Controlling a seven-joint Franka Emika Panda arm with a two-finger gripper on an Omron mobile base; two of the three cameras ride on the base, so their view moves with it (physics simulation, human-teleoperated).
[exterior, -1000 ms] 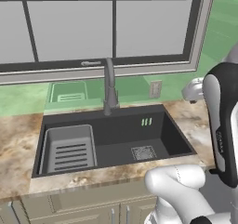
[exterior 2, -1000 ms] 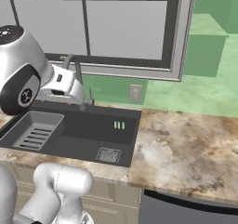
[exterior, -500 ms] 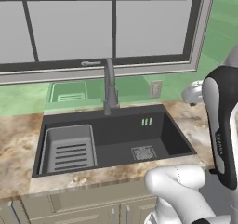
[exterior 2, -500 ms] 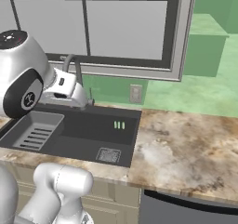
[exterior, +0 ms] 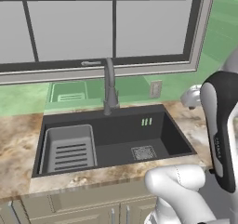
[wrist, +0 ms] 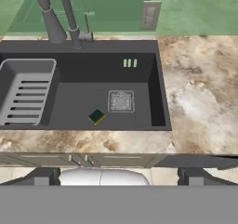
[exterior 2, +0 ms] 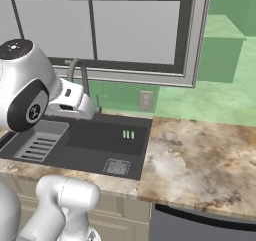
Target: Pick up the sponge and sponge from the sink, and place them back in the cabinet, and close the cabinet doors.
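1. Rack fills the left end of the sink.
2. Dark-topped sponge lies flat on the sink floor, between rack and drain, near the front wall.
3. Likely light, soft, maybe wet: pinch across the short sides, gently.
4. Gripper hangs high above the counter, jaws spread wide, empty.

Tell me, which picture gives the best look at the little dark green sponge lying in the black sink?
The hand view: the small dark green-topped sponge with a yellow base lies in plain sight on the black sink floor, left of the square drain. From both base views, the sink's near wall hides that stretch of floor.
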